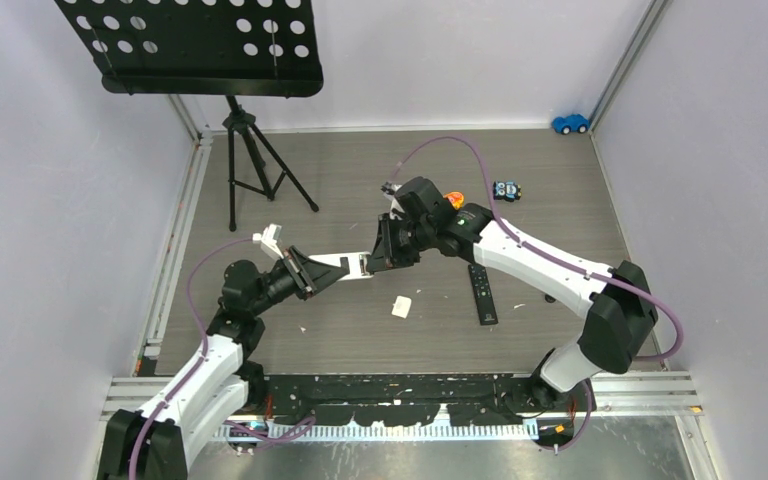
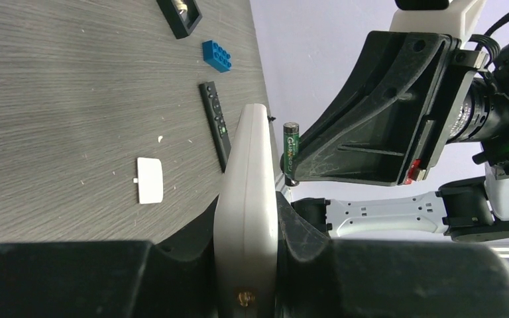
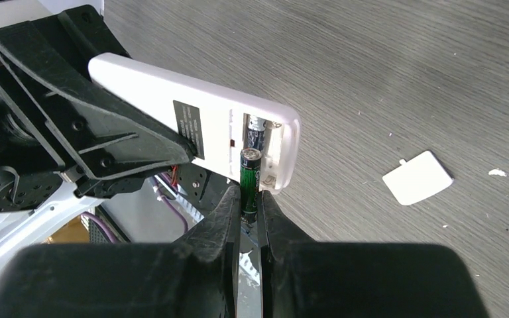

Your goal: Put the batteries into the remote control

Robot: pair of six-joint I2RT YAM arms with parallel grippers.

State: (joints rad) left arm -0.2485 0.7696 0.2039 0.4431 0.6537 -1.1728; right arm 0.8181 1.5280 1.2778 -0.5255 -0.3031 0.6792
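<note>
**Battery meeting the open remote**

The left gripper (image 1: 322,270) is clamping the rear end of a long white plastic remote control (image 1: 345,265), its fingers (image 2: 305,232) pressed against both flat faces and holding it above the grey wood-grain table (image 1: 560,200). The remote's far end is reaching out ahead of this gripper, with the open battery compartment facing the right gripper (image 3: 250,202). That gripper is pinching a slim dark cylindrical battery with green lettering (image 3: 250,173) by its lower half. The battery's free end is sitting just at the compartment's edge, beside a second dark battery (image 3: 254,131) already lying inside. A small white plastic battery cover (image 3: 417,177) is lying on the table to the right of the right gripper's fingertips. A slim black remote control (image 1: 482,293) is lying further right, beside that arm.
</note>
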